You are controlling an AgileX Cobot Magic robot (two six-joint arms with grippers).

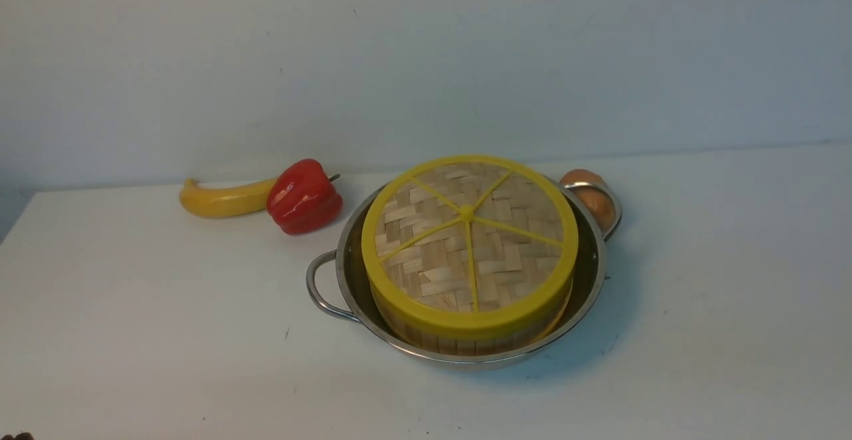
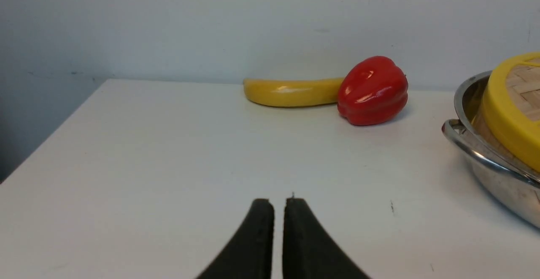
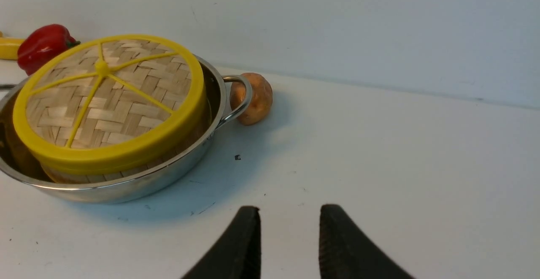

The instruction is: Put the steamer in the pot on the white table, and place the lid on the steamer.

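Note:
The shiny steel pot point(image 1: 346, 273) stands in the middle of the white table point(image 1: 699, 293). Inside it sits the bamboo steamer point(image 1: 459, 341), of which only the slat wall shows. The woven lid point(image 1: 469, 243) with yellow rim and spokes lies on top of the steamer. In the left wrist view my left gripper point(image 2: 278, 203) hangs low over bare table, shut and empty, with the pot point(image 2: 489, 169) off to one side. In the right wrist view my right gripper point(image 3: 289, 211) is open and empty above the table, apart from the pot point(image 3: 126, 186) and lid point(image 3: 109, 101). Neither gripper shows in the front view.
A yellow banana point(image 1: 223, 199) and a red bell pepper point(image 1: 303, 196) lie at the back left of the pot. A brown potato point(image 1: 589, 194) rests behind the pot's right handle point(image 1: 616, 210). A pale wall rises behind the table.

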